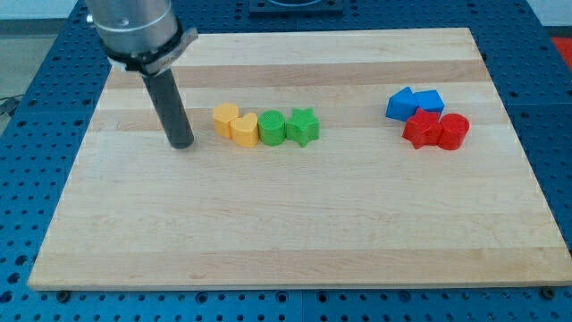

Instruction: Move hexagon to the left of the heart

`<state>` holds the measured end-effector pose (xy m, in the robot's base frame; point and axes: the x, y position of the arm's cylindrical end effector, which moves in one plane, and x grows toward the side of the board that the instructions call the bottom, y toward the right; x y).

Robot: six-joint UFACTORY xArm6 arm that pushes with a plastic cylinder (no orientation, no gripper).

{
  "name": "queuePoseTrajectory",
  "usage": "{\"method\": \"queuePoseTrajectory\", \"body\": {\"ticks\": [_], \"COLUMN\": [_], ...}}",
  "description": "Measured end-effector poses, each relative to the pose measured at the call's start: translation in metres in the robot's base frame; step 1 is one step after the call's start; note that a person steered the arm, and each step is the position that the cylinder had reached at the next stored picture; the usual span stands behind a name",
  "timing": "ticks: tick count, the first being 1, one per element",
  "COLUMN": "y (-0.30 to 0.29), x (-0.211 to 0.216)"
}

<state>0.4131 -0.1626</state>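
A yellow hexagon (pixel 224 116) sits left of centre on the wooden board (pixel 295 233). It touches a yellow heart (pixel 243 130) just to its lower right. My tip (pixel 182 144) rests on the board to the left of the yellow hexagon, a short gap away and slightly nearer the view's bottom. The dark rod rises from the tip to the arm's grey head at the view's top left.
A green round block (pixel 272 128) and a green star (pixel 304 126) continue the row to the heart's right. At the right, two blue blocks (pixel 414 103) sit above a red block (pixel 421 131) and a red round block (pixel 454 131).
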Motion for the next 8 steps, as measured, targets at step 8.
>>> {"method": "queuePoseTrajectory", "body": {"ticks": [8], "y": [0.08], "x": [-0.063]}}
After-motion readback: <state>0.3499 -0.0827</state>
